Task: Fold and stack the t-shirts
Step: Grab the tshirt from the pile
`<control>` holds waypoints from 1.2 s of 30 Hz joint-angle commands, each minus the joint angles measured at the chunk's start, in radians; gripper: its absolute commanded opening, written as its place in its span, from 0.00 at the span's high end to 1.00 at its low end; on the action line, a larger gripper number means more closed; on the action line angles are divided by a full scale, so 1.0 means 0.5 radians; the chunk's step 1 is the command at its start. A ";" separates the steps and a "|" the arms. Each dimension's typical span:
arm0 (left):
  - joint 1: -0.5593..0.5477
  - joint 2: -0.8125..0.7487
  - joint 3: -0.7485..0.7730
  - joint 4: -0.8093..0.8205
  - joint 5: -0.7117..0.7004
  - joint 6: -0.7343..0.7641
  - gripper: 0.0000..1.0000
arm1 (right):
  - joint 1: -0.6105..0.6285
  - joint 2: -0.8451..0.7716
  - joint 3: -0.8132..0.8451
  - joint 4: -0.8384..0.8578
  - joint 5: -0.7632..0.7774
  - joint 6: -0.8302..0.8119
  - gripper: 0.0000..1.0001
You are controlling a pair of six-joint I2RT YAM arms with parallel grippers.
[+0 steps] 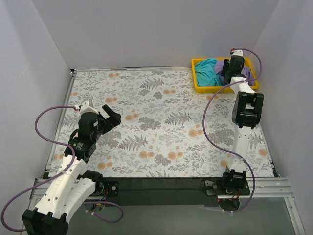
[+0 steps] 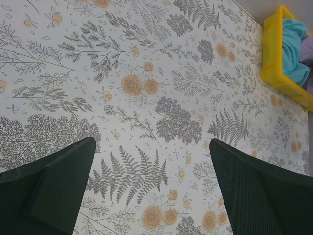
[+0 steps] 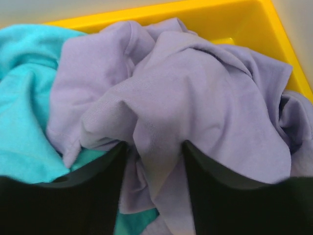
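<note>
In the desk's (image 1: 161,137) far right corner sits the yellow tray (image 3: 230,14), with both t-shirts crumpled inside: the teal t-shirt (image 3: 24,98) toward its left side, the lavender t-shirt (image 3: 195,83) heaped to its right. The right end effector (image 3: 154,144) is down in the tray, fingers closing around a raised fold of lavender cloth. The left end effector (image 2: 151,141) hangs spread wide near the left edge, gripping nothing, with bare floral desk stretching between it and the tray.

white arms (image 1: 63,182) with black joints — purple cables (image 1: 203,122), dark pincer fingers (image 2: 58,191).
</note>
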 commanded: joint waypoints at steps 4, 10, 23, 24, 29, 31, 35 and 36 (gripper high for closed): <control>0.013 -0.053 0.069 -0.011 0.025 0.023 0.08 | -0.021 -0.020 0.044 0.121 0.082 -0.074 0.76; 0.013 -0.124 0.079 -0.054 0.043 0.103 0.14 | 0.007 -0.356 -0.235 0.121 0.002 -0.111 0.99; 0.013 -0.188 0.165 -0.112 0.056 0.271 0.14 | 0.442 -1.618 -0.877 -0.032 0.204 -0.307 0.99; 0.013 -0.191 0.183 -0.115 0.056 0.293 0.14 | 0.500 -1.682 -0.886 -0.065 0.159 -0.292 0.99; 0.013 -0.271 0.211 -0.128 0.095 0.321 0.14 | 1.031 -1.950 -0.813 -0.299 0.030 -0.161 0.99; 0.013 -0.317 0.211 -0.128 0.114 0.324 0.14 | 1.236 -1.981 -0.712 -0.339 -0.084 -0.074 0.99; 0.007 -0.387 0.211 -0.149 0.166 0.315 0.14 | 1.464 -1.913 -0.443 -0.351 -0.484 0.171 0.99; 0.004 -0.400 0.211 -0.152 0.169 0.315 0.14 | 1.498 -1.858 -0.374 -0.354 -0.559 0.250 0.99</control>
